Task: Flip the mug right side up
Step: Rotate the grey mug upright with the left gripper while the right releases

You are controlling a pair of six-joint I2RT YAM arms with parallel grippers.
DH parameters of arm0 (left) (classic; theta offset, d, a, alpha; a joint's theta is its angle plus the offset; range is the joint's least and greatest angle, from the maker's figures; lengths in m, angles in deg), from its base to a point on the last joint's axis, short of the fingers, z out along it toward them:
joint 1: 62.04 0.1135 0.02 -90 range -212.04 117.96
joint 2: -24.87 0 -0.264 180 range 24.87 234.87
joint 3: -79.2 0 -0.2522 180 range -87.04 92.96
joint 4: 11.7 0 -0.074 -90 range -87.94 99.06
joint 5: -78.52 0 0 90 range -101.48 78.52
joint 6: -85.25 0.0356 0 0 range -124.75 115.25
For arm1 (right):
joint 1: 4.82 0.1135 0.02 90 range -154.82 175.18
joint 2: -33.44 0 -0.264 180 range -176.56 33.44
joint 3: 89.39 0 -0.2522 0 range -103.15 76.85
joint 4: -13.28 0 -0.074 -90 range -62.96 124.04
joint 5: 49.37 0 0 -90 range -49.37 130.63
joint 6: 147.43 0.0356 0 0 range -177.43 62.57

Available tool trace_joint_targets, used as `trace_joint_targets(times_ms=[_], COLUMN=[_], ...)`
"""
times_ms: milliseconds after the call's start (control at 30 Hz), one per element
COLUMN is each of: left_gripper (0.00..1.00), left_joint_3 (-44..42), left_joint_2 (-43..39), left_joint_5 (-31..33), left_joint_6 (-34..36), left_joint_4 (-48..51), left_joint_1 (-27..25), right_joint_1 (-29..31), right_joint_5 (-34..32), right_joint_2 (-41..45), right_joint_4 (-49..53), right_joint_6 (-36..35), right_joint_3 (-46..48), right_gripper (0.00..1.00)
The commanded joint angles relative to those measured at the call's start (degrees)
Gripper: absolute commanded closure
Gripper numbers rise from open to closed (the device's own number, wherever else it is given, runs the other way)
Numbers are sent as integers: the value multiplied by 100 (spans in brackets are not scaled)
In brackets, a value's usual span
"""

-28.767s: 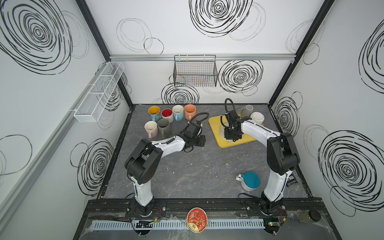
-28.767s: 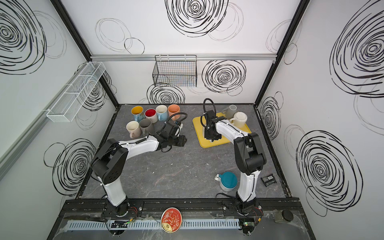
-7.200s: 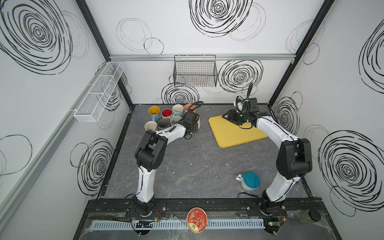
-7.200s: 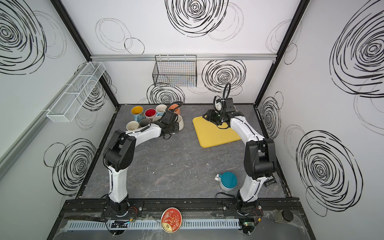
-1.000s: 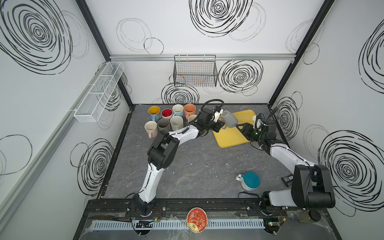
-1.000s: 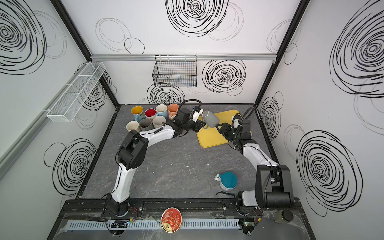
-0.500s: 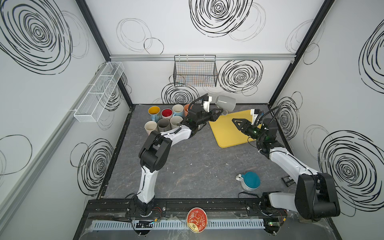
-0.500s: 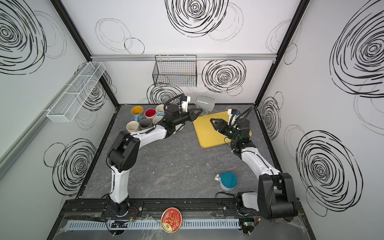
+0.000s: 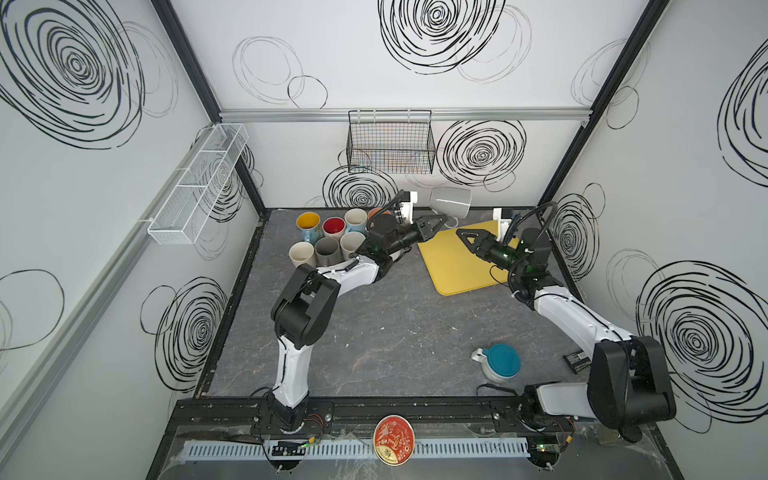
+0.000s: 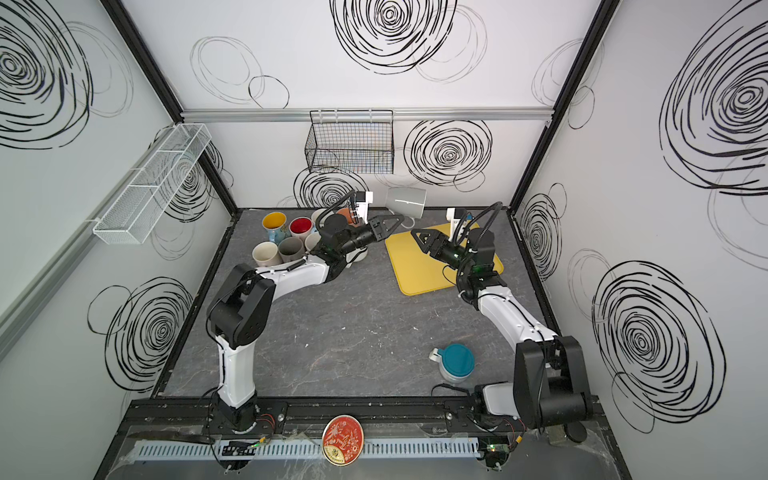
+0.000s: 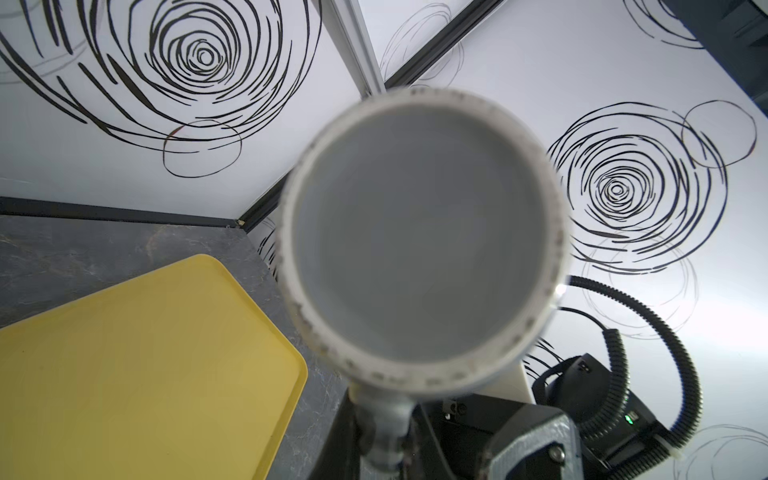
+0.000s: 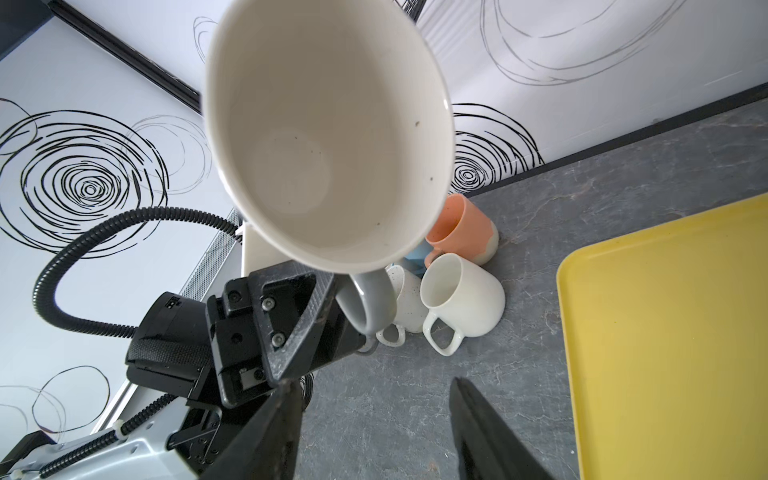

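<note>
The left claw (image 9: 440, 220) is clamped on the grey handle (image 12: 370, 303) of the mug (image 9: 451, 201), holding it in the air above the surface (image 9: 386, 332) at about 12 o'clock in both top views. The mug lies on its side, base toward the left arm and mouth toward 3 o'clock. The right claw (image 9: 463, 237) hangs over the yellow tray (image 9: 457, 270) at 1 o'clock, jaws spread apart and holding nothing, pointing at the mug from just beside it. A cluster of upright cups (image 9: 332, 243) stands at 11 o'clock.
</note>
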Motion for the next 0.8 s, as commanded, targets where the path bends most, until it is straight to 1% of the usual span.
trace_joint_targets(times_ms=[0, 167, 400, 600, 767], left_gripper=[100, 100, 100, 100, 100], left_joint_3=[-12, -124, -89, -151, -116], left_joint_2=[-483, -566, -513, -507, -467], left_joint_5=[-105, -123, -194, -237, -321], left_joint_6=[-332, -462, -819, -1013, -1162], left_joint_4=[-1211, -1352, -1681, -1804, -1888], left_joint_1=[26, 21, 2, -16, -63], right_joint_1=[47, 96, 180, 205, 207], right_joint_5=[146, 147, 215, 284, 390], right_joint_2=[-132, -329, -588, -638, -687], right_joint_4=[-245, -462, -638, -795, -861], right_joint_6=[66, 145, 239, 322, 322], right_joint_3=[-289, -492, -718, -810, -890], right_gripper=[40, 44, 54, 58, 64])
